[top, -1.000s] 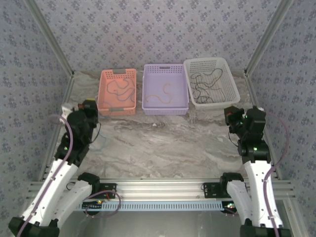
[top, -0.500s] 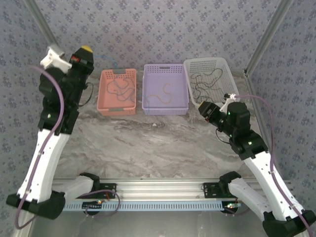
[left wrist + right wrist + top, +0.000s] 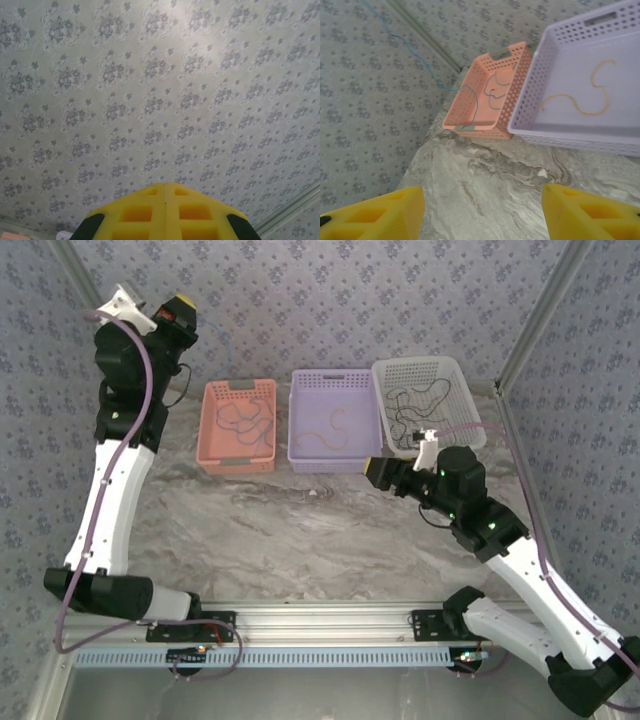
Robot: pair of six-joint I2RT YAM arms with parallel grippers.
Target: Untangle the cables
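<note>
floral wallpaper walls [image 3: 330, 300], marbled tabletop [image 3: 320, 530]

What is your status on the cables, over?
Left pincer shut, high, blue cable strung from it to orange basket. Right pincer open, empty, over table. Nothing in the way.

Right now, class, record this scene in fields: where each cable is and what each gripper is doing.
blue cable: rises from orange basket toward left gripper
tan cable: lying in purple basket
black cable: lying in white basket
left gripper: shut, raised high, apparently pinching blue cable
right gripper: open, empty, above table
</note>
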